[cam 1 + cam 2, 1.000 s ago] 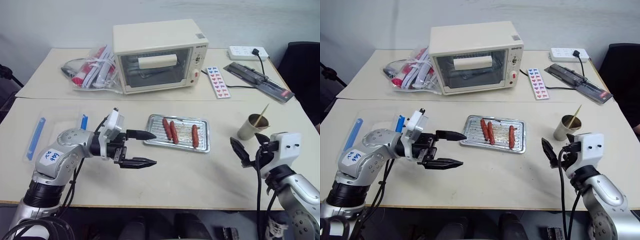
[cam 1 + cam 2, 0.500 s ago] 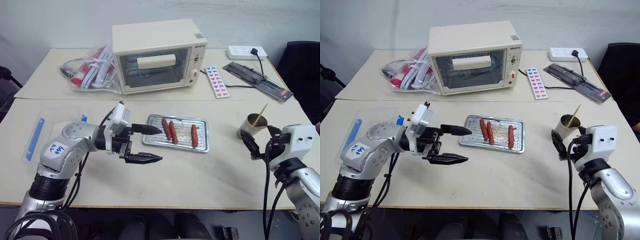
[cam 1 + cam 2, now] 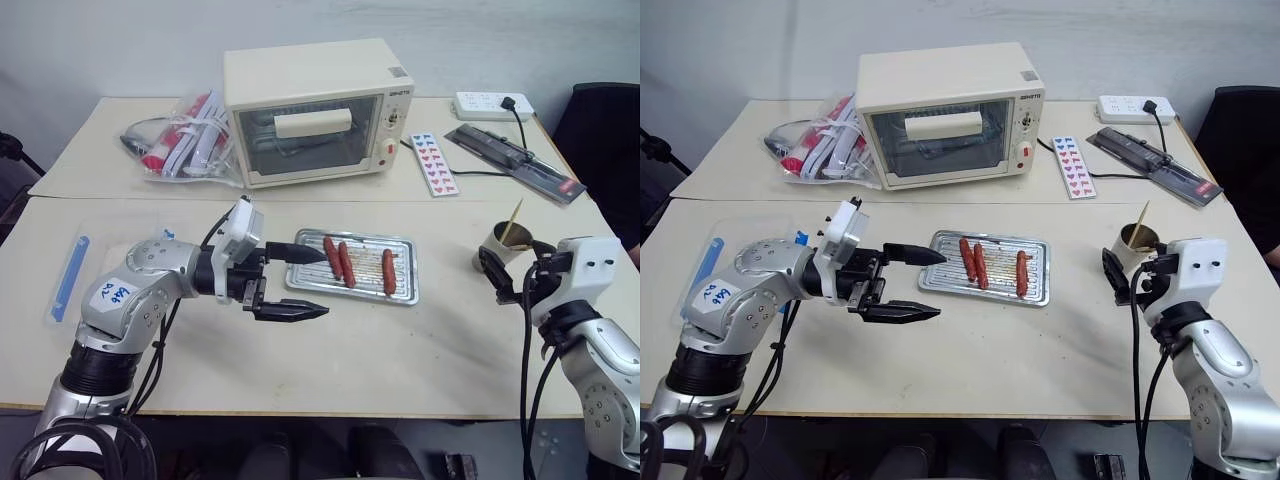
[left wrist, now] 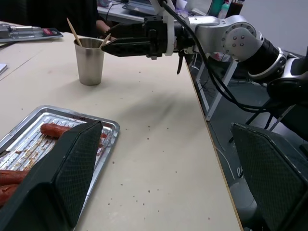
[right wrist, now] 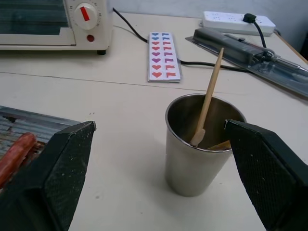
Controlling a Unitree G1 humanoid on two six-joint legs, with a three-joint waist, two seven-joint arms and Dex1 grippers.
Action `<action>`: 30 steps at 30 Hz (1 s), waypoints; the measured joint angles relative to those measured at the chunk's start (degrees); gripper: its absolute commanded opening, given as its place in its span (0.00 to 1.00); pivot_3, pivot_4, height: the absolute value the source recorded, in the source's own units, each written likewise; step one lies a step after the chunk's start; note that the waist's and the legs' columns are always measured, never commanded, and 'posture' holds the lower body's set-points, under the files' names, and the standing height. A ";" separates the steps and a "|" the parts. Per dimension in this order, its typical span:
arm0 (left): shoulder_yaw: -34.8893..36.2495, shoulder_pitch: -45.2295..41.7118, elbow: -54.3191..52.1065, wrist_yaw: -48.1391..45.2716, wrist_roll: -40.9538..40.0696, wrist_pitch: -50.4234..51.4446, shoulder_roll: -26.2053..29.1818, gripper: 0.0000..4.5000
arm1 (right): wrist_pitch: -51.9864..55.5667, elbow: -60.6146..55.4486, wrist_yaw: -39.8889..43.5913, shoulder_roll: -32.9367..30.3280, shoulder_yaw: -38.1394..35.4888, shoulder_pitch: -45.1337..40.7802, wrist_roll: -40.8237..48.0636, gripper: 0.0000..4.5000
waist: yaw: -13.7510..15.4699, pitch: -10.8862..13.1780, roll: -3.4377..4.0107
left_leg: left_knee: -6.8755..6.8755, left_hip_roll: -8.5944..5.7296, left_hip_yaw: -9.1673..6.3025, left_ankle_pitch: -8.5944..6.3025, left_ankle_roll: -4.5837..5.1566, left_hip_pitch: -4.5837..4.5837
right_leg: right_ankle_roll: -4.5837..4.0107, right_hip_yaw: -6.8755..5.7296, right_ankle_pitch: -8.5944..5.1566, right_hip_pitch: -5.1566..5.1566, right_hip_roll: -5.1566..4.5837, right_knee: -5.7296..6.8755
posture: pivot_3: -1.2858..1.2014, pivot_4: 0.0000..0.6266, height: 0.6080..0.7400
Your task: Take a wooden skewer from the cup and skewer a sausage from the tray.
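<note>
Jaws wide — right gripper [image 3: 512,268] nearer cup [image 3: 497,246].

The left end effector [image 3: 908,283] hovers open above the table [image 3: 1000,345], its fingers pointing at the tray [image 3: 1038,275] just beyond, where three sausages [image 3: 968,258] lie. The right end effector [image 3: 1118,268] stands open just before the cup [image 3: 1133,237], from which a wooden skewer [image 3: 1138,217] sticks up.

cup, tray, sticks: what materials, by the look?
Cup: brushed metal, likely steel, going by its dull grey sheen and thin rolled rim, not paper. Tray: thin silvery metal, maybe aluminium, ribbed and shiny. Skewer: pale matte wood, with a second stick lying low inside the cup.
</note>
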 measured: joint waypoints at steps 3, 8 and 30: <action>0.00 -0.01 0.00 0.17 0.07 -0.04 -0.12 1.00 | -0.08 0.91 -0.30 0.00 1.10 -1.15 -0.53 1.00 | -0.05 0.00 0.00 | 0.00 0.00 0.00 0.00 0.00 0.00 | 0.00 0.01 0.00 -0.02 0.00 0.02 | 0.52 0.24 1.00; 0.00 0.00 0.00 0.31 0.20 -0.13 -0.25 1.00 | -0.10 0.90 -0.56 0.00 1.14 -1.36 -1.00 1.00 | 0.02 0.00 0.00 | 0.01 0.00 0.00 0.00 0.00 -0.02 | 0.00 0.00 0.00 -0.02 0.00 0.02 | 0.52 0.24 1.00; -0.15 0.01 0.15 -0.20 1.24 -1.93 -0.80 1.00 | -0.56 4.52 -2.38 1.29 2.90 -5.54 -3.18 0.43 | -0.03 0.00 0.00 | 0.02 0.00 0.01 0.01 -0.01 -0.03 | 0.00 0.00 0.00 -0.06 0.00 0.08 | 0.52 0.24 1.00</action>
